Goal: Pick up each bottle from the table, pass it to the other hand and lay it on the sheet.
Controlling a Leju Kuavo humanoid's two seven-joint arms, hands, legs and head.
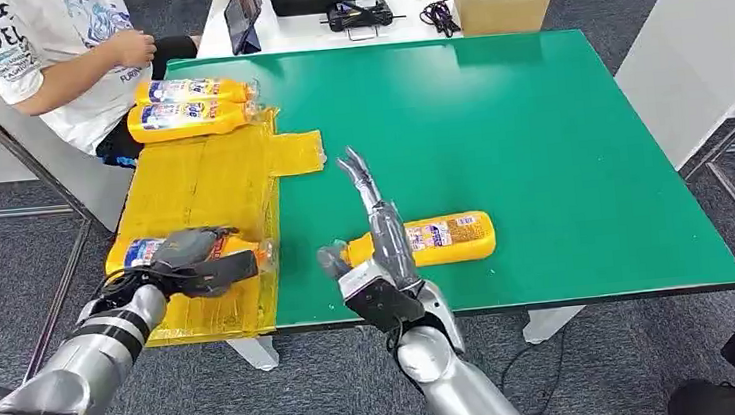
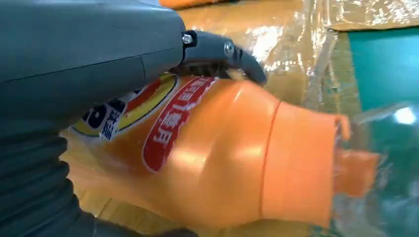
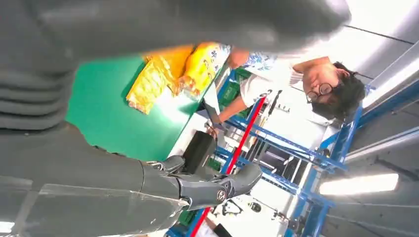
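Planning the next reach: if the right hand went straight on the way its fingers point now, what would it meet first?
The right hand points away over the bare green table, raised, past the bottle beside it. The way looks free to the far edge, though height is unclear.

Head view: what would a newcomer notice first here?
Probably the left hand gripping an orange bottle at the near end of the yellow sheet. Next, the right hand, fingers spread, in front of another bottle lying on the green table.
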